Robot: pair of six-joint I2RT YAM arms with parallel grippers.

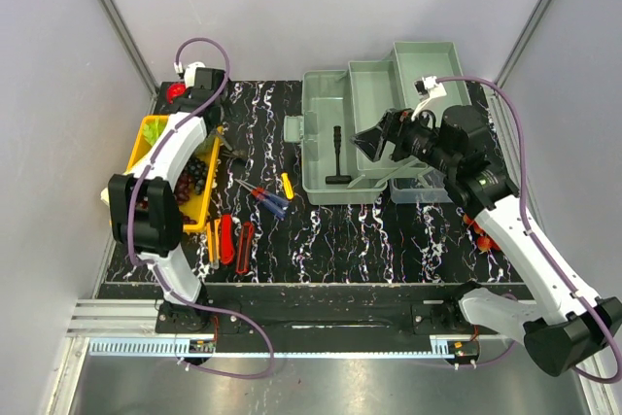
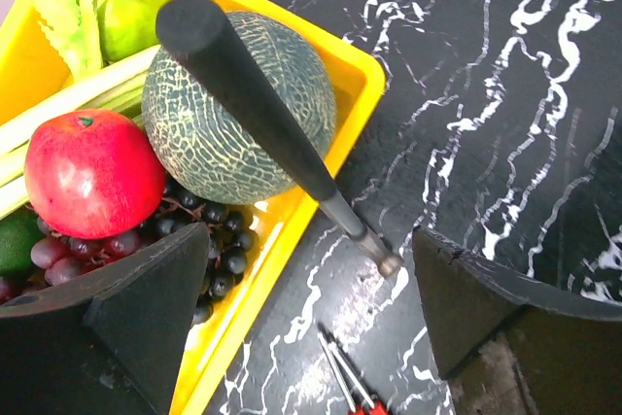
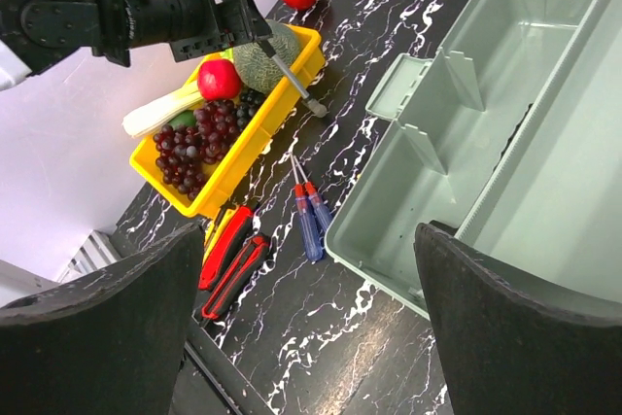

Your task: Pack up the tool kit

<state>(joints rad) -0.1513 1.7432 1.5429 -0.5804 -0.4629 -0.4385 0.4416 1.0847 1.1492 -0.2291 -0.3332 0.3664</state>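
Worktop (image 1: pixel 389 230), black and marbled: it carries every item you have to account for.

Toolbox (image 1: pixel 316 114), pale grey-green, open at centre right, its inner trays (image 1: pixel 428 60) swung out behind. One item is packed: a black hammer (image 1: pixel 336 155) lying in the main well.

Yellow tray (image 1: pixel 146 133) of fruit and vegetables, far left. It is not part of the kit, so leave it out.

Right gripper (image 1: pixel 374 141): spread wide and holding nothing, poised over the toolbox.

Left gripper (image 2: pixel 311 240): spread, touching nothing, above the tray's far right corner. A black-handled tool (image 2: pixel 253 104) lies between the fingers' line of sight. Its handle crosses the melon (image 2: pixel 194 133) and the tray rim, and its metal end points down at the worktop.

Loose tools on the worktop, between tray and toolbox:
- two red-handled tools (image 1: pixel 225 238), side by side
- an orange-handled tool (image 1: pixel 212 243) just beside them
- two blue-handled screwdrivers (image 3: pixel 309 216)
- a small yellow-handled tool (image 1: pixel 287 186) nearest the toolbox

Progress, as you may judge it: early. One piece is in and about seven are out. The trays have yet to fold in and the lid to shut.
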